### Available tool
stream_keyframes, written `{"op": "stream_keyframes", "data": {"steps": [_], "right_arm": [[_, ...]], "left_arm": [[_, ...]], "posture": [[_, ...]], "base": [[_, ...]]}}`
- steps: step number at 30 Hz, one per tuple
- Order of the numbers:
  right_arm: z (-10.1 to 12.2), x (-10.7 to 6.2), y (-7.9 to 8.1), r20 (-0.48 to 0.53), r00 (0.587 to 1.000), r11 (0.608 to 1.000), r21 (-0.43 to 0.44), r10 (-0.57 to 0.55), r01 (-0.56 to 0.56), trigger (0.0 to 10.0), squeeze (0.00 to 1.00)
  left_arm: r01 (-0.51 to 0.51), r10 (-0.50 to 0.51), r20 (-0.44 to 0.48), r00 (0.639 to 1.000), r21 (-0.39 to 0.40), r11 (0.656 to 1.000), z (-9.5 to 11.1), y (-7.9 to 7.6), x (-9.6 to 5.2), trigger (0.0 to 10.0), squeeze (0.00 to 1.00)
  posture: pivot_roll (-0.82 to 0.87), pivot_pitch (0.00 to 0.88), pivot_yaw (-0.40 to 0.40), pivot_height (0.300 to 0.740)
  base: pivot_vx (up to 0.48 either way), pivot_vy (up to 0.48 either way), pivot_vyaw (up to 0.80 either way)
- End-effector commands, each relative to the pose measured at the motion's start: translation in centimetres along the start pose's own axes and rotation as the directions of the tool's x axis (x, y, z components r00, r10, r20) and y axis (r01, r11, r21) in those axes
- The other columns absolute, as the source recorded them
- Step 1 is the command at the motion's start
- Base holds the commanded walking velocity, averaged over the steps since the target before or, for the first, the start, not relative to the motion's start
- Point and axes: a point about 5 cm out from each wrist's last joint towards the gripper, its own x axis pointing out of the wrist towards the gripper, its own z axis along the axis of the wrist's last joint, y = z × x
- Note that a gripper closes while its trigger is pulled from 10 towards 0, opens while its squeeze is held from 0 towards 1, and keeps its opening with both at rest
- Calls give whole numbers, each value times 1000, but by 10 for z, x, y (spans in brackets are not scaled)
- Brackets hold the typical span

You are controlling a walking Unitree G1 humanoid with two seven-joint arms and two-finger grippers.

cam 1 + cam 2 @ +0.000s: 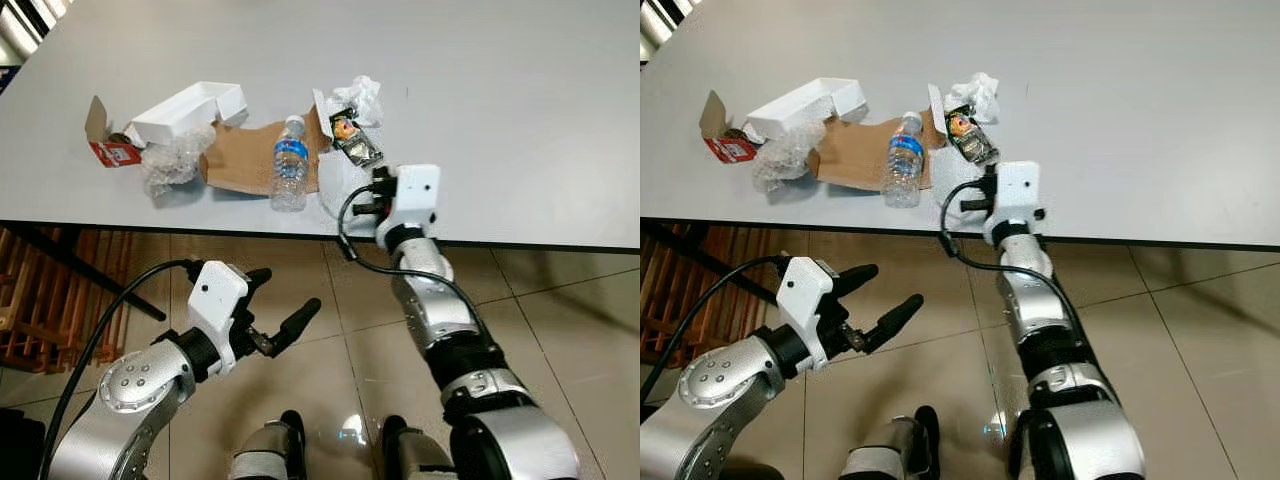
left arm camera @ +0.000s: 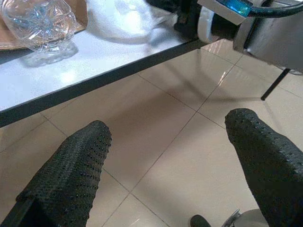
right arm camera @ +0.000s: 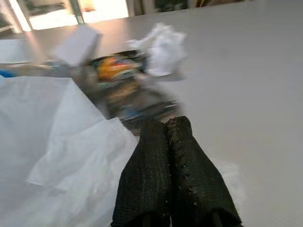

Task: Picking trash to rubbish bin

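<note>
The right gripper (image 3: 165, 130) is moving with fingers pressed together, holding nothing, beside a thin white plastic sheet (image 3: 52, 137) and a dark printed snack wrapper (image 1: 357, 143) near the table's (image 1: 520, 120) front edge. The left gripper (image 1: 272, 305) is hovering spread wide over tiled floor (image 1: 560, 320). A clear ribbed bottle (image 1: 290, 165), blue label unreadable, is lying on brown cardboard (image 1: 235, 160).

Table (image 1: 520, 90): pale grey with a dark edge. Beyond the right gripper (image 3: 165, 127), whose black fingers are dimpled: a dark wrapper (image 1: 356, 142) printed in orange and yellow, white crumpled paper (image 1: 362, 96), and a translucent white bag (image 3: 57, 156). To its left: a clear bottle (image 1: 290, 165) with a blue label, brown cardboard (image 1: 240, 155), a white box (image 1: 190, 110), a red carton (image 1: 112, 152). Floor (image 1: 560, 320): beige glossy tiles. Left gripper (image 1: 272, 318): black, on a white mount.
</note>
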Motion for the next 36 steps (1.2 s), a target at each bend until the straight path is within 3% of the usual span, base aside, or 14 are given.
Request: {"op": "stream_keyframes", "data": {"steps": [1, 4, 12, 17, 18, 20, 21, 26, 30, 36], "right_arm": [[10, 3, 4, 55, 998, 999, -38, 7, -5, 0, 0], [28, 7, 0, 136, 991, 995, -98, -3, 17, 0, 0], [56, 14, -10, 255, 966, 985, -157, -34, 76, 0, 0], [63, 16, -9, 257, 966, 987, -149, -25, 65, 0, 0], [59, 16, -6, 227, 974, 989, -142, -13, 46, 4784, 0], [56, 15, -4, 212, 977, 989, -141, -6, 37, 4784, 0], [54, 14, -2, 200, 980, 990, -136, 3, 25, 10000, 1000], [50, 11, 6, 171, 985, 993, -119, 34, -14, 10000, 1000], [49, 6, 18, 85, 990, 984, -147, 109, -96, 10000, 1000], [47, 0, 18, 19, 991, 977, -169, 135, -130, 10000, 1000]], "left_arm": [[1, 0, -10, 1000, 7, 1000, -2, 0, -1, 10000, 0], [-2, 2, -6, 1000, 9, 1000, -2, 0, 0, 10000, 0], [-6, 6, -3, 1000, 11, 1000, -2, 0, 2, 10000, 0], [-6, 6, -1, 1000, 13, 1000, -2, 1, 3, 10000, 0], [-5, 5, -1, 1000, 14, 1000, -2, 1, 4, 10000, 0], [-5, 5, 0, 1000, 14, 1000, -2, 1, 4, 10000, 0], [-5, 5, -1, 1000, 14, 1000, -2, 0, 4, 10000, 0], [-5, 5, -3, 1000, 15, 1000, -3, 0, 3, 10000, 0], [-7, 7, -7, 1000, 15, 1000, -4, 0, 2, 10000, 0], [-7, 7, -7, 1000, 13, 1000, -5, 0, 3, 10000, 0]], "posture": [[203, 278, 101, 740], [203, 278, 101, 740], [200, 267, 100, 740], [200, 267, 100, 740], [200, 267, 100, 740], [200, 267, 100, 740], [197, 264, 99, 740], [199, 268, 100, 740], [198, 270, 98, 740], [188, 271, 93, 740]], "base": [[0, 0, 0], [0, 0, 0], [0, 0, 0], [0, 0, 0], [0, 0, 0], [0, 0, 0], [0, 0, 0], [0, 0, 0], [0, 0, 0], [0, 0, 0]]}}
